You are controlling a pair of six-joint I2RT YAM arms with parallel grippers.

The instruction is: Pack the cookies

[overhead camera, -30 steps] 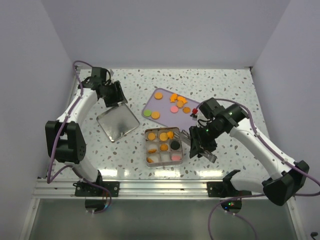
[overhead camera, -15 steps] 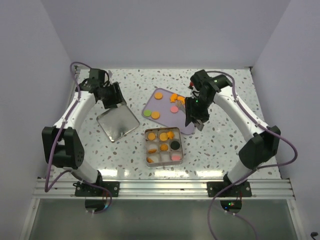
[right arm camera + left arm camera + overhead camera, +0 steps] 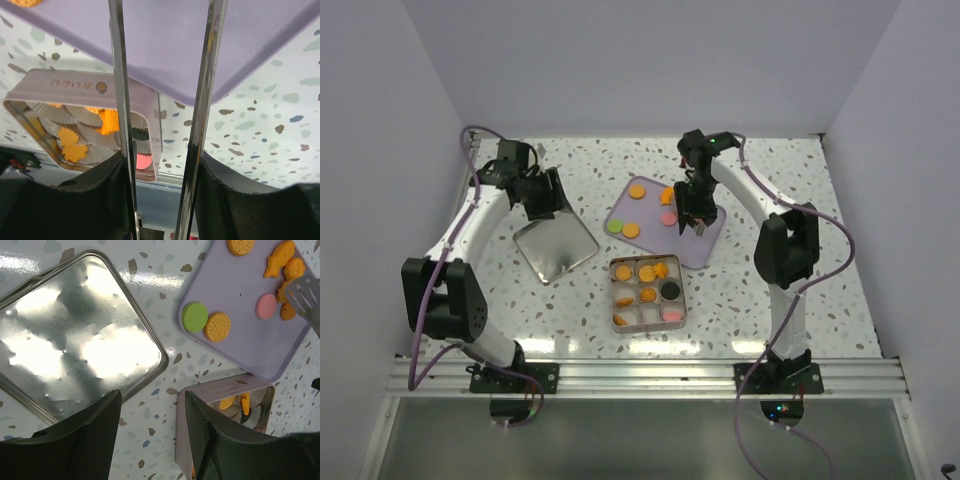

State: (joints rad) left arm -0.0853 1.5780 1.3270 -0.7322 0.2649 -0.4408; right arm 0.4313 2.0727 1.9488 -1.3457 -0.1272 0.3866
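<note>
Cookies (image 3: 217, 326) mostly orange, some pink, green; tray (image 3: 240, 332) lilac; tabletop (image 3: 620, 160) white, speckled.

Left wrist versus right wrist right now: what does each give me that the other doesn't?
Only left wrist: the tin lid, and the green cookie and pink cookie on the lilac tray. Only right wrist: both fingers of the right gripper, apart with a metal utensil between them. Both: the tray, the tin with orange cookies inside, and the speckled table.
</note>
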